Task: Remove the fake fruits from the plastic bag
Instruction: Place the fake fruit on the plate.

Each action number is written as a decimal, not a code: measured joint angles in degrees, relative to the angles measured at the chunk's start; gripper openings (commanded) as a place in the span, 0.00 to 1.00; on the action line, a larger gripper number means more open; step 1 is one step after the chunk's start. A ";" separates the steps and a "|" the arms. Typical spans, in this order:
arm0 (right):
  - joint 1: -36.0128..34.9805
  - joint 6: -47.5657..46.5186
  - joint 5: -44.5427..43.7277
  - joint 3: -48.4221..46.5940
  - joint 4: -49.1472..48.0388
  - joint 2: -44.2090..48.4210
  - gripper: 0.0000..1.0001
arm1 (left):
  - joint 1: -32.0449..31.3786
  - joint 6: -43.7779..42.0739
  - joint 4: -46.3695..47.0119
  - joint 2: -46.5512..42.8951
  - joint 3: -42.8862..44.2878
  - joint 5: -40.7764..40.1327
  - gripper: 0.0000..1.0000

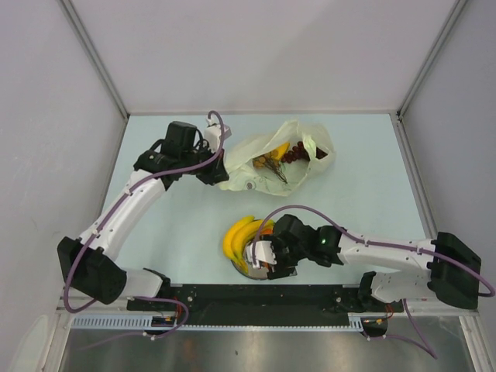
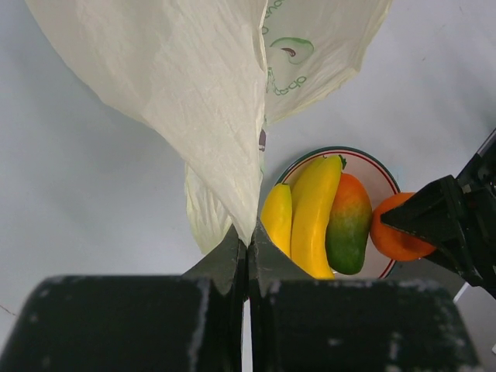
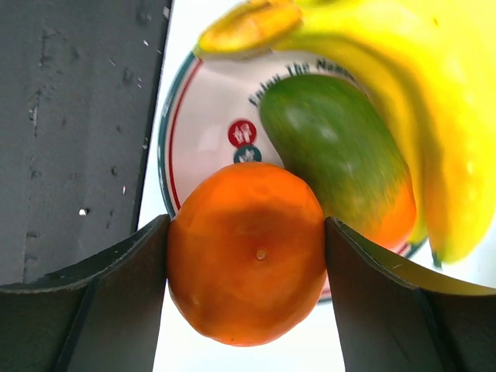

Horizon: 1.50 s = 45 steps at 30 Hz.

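The plastic bag [image 1: 271, 159] lies open at the back middle with the dark grape bunch [image 1: 293, 155] and other fruit inside. My left gripper [image 1: 219, 167] is shut on the bag's left edge and lifts it; the bag [image 2: 194, 85] hangs from its closed jaws in the left wrist view. The banana bunch [image 1: 236, 239] and the mango [image 2: 347, 225] lie on the white plate [image 2: 384, 182] at the near edge. My right gripper [image 1: 260, 256] is shut on the orange [image 3: 246, 252] over the plate's near rim [image 3: 167, 147]. The orange [image 2: 395, 229] also shows in the left wrist view.
The black rail [image 1: 232, 298] of the arm mount runs just in front of the plate. Grey walls close the table at the back and sides. The left arm reaches along the table's left side.
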<state>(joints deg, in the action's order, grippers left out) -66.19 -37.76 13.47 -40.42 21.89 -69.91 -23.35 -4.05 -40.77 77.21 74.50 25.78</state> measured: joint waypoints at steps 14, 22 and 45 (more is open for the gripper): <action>-3.34 -4.28 3.54 0.00 -3.76 -2.80 0.49 | 0.00 0.04 0.31 -2.69 -2.08 0.50 0.00; -6.91 -5.75 3.37 0.31 -10.25 -4.85 0.53 | 0.00 0.61 0.20 -4.26 -3.21 2.56 0.00; -8.61 -7.45 -1.09 3.26 -15.08 -5.42 1.00 | 0.00 1.18 0.02 -9.16 -6.32 4.00 0.00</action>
<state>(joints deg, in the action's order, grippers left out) -74.81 -45.21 12.38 -37.17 6.81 -75.33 -23.35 -2.87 -40.75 68.05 68.18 29.78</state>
